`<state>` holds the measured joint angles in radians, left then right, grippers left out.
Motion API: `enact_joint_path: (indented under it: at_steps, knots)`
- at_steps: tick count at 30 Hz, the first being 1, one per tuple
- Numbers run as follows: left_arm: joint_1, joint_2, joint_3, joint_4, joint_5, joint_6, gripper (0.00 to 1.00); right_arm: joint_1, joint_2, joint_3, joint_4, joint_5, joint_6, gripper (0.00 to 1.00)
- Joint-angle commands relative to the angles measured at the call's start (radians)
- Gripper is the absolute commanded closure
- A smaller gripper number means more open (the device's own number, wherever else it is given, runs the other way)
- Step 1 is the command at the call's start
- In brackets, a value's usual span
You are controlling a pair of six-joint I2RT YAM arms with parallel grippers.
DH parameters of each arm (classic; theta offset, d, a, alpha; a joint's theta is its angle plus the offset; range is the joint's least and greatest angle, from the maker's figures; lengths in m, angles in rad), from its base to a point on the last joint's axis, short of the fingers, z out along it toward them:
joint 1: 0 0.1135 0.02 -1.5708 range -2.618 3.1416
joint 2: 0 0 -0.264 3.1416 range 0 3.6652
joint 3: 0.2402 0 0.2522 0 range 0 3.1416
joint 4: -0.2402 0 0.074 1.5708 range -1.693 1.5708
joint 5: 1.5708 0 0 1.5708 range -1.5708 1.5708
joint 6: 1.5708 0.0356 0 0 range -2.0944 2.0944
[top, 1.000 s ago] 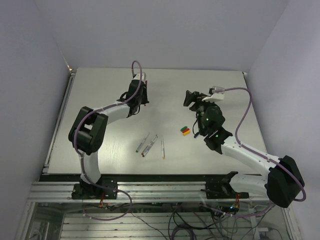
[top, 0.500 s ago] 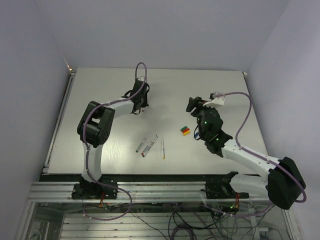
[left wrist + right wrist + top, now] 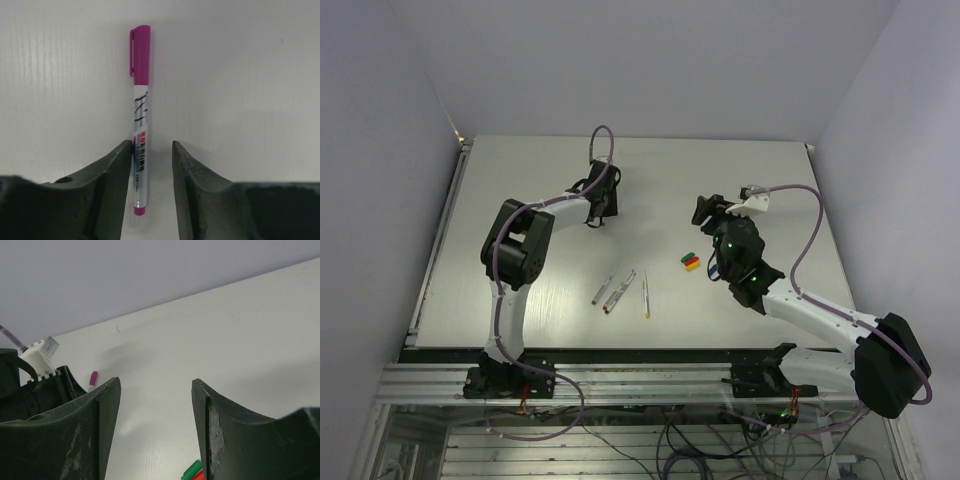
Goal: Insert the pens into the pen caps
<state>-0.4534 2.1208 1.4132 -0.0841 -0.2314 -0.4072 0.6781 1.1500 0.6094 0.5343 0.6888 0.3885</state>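
A white pen (image 3: 141,112) with a magenta pen cap (image 3: 140,55) fitted on it lies flat on the table. Its rear half lies between the fingers of my left gripper (image 3: 151,144), which is open. The barrel rests against the left finger, and a gap separates it from the right one. In the top view the left gripper (image 3: 601,207) is at the far middle of the table. Uncapped pens (image 3: 620,290) lie side by side near the front. Green, red and yellow pen caps (image 3: 691,262) lie in a tight cluster. My right gripper (image 3: 155,381) hovers open and empty just beyond that cluster.
The grey back wall (image 3: 125,275) rises behind the table's far edge. The right arm's forearm (image 3: 800,305) stretches over the right side of the table (image 3: 520,290). A small blue item (image 3: 713,268) shows beside the right wrist.
My left gripper has opened and come down around the capped magenta pen, which lies on the table. The left arm folded slightly toward the middle. The right gripper dropped slightly and narrowed a little.
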Motion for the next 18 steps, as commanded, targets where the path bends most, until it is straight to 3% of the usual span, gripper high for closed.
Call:
enact_joint_path:
  at_steps: [1,8,10,18]
  knots:
    - [0.005,0.024,0.021,-0.048,0.000,-0.014,0.48,0.001,0.013,0.000,-0.009,0.002,0.009,0.42]
    - [0.005,-0.022,0.013,-0.056,-0.018,-0.015,0.33,0.001,0.018,-0.005,0.009,0.005,0.013,0.42]
    - [0.006,-0.042,0.012,-0.066,-0.034,-0.009,0.23,0.001,0.014,-0.010,0.024,0.009,0.013,0.43]
    - [0.002,-0.159,-0.039,-0.149,-0.091,0.021,0.21,0.000,0.002,-0.029,0.084,0.080,-0.059,0.46]
